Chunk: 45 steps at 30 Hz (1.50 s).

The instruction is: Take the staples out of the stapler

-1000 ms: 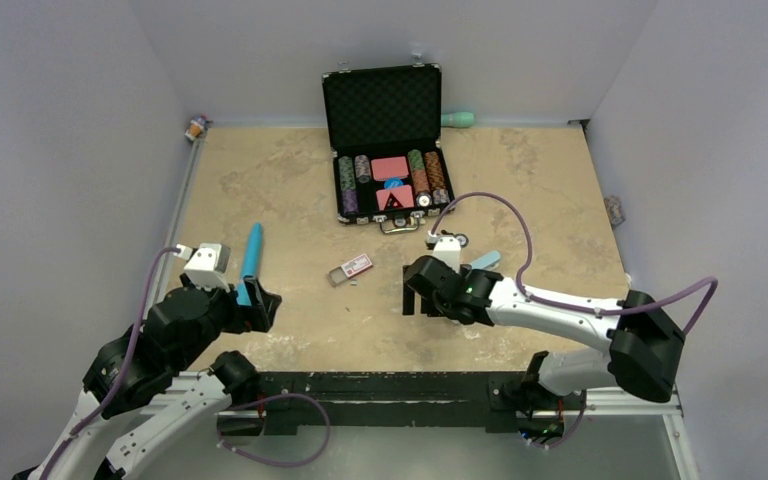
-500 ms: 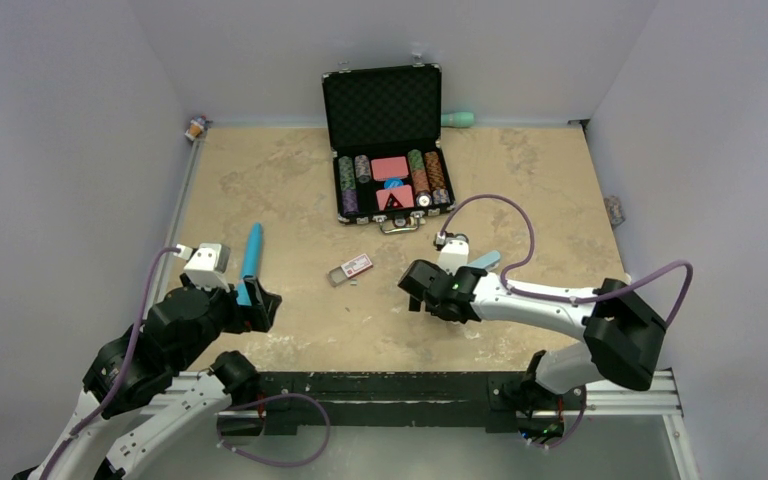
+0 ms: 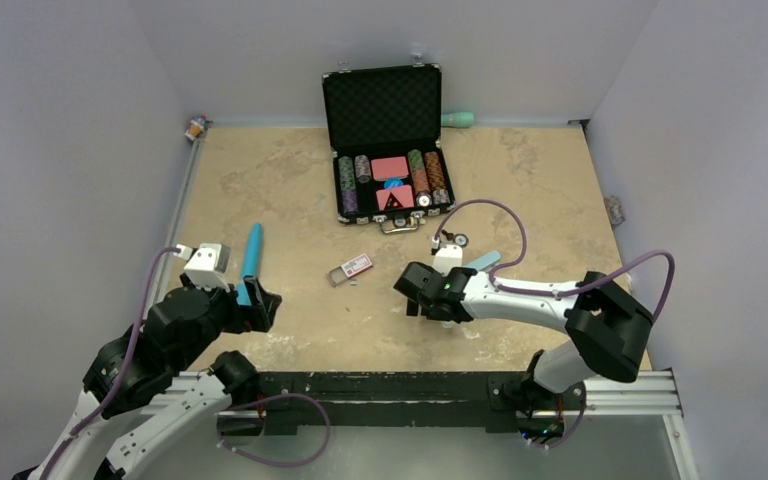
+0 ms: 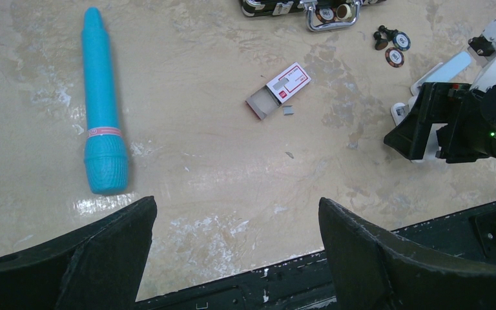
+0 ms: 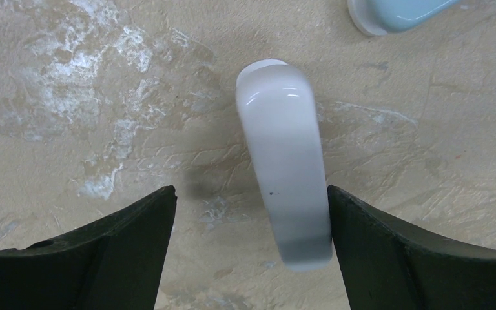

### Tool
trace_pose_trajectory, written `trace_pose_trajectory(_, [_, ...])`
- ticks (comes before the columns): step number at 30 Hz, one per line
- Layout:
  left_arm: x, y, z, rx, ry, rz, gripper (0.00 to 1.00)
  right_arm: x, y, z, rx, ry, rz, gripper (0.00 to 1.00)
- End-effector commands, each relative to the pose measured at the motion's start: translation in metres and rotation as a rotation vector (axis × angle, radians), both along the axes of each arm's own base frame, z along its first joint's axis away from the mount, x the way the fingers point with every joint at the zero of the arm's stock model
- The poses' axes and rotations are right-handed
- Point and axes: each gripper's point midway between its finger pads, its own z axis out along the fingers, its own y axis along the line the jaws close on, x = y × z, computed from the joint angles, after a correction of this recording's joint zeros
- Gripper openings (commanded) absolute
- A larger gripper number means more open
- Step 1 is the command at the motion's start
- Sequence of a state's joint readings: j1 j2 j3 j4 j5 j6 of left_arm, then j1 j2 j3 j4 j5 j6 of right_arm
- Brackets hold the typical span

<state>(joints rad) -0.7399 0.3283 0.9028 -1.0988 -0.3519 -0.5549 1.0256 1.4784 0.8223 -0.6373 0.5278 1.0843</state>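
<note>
On the table (image 3: 290, 190), right of centre, the stapler (image 5: 284, 161) lies between the spread jaws of the right pincer (image 5: 250, 200) — not clamped. The left pincer (image 4: 236, 206) hangs released and empty. The stapler's glossy white plastic looks light, stiff and slippery — best gripped across its narrow sides.

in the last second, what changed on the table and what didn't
The right claw slid a little left, its elbow swinging inward, and straddles the white stapler part, jaws open, nothing gripped. The left claw, teal marker, staple box and chip case stayed put.
</note>
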Motion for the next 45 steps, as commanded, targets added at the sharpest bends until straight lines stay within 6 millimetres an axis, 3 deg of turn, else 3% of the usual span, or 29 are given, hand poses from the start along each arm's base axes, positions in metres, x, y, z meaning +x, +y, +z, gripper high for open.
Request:
trace_pose_trajectory(1, [0.006, -0.003, 0.005, 0.007, -0.029, -0.005, 0.98, 0.001, 0.01, -0.001, 0.031, -0.002, 0.024, 0.85])
trace_pose_trajectory(6, [0.006, -0.003, 0.005, 0.006, -0.029, -0.005, 0.98, 0.0, 0.008, -0.002, 0.025, 0.001, 0.039, 0.75])
trace_pose_trajectory(11, [0.006, -0.003, 0.005, 0.006, -0.029, -0.004, 0.98, -0.007, 0.004, -0.007, 0.015, 0.029, 0.043, 0.73])
trace_pose_trajectory(16, [0.006, -0.002, 0.006, 0.002, -0.033, -0.005, 0.99, -0.016, 0.001, -0.012, 0.009, 0.061, 0.038, 0.56])
trace_pose_trajectory(28, [0.005, -0.002, 0.007, -0.001, -0.037, -0.004, 0.99, -0.023, -0.006, -0.013, 0.008, 0.07, -0.029, 0.52])
trace_pose_trajectory(35, [0.006, -0.002, 0.006, 0.001, -0.036, -0.003, 0.99, -0.026, -0.018, 0.004, 0.048, 0.041, -0.101, 0.56])
trace_pose_trajectory(40, [0.005, -0.002, 0.006, 0.002, -0.035, -0.005, 0.99, -0.03, -0.015, 0.012, 0.126, 0.034, -0.113, 0.58])
trace_pose_trajectory(45, [0.005, -0.002, 0.006, 0.001, -0.037, -0.006, 0.99, -0.024, 0.0, 0.012, 0.164, 0.027, -0.097, 0.57])
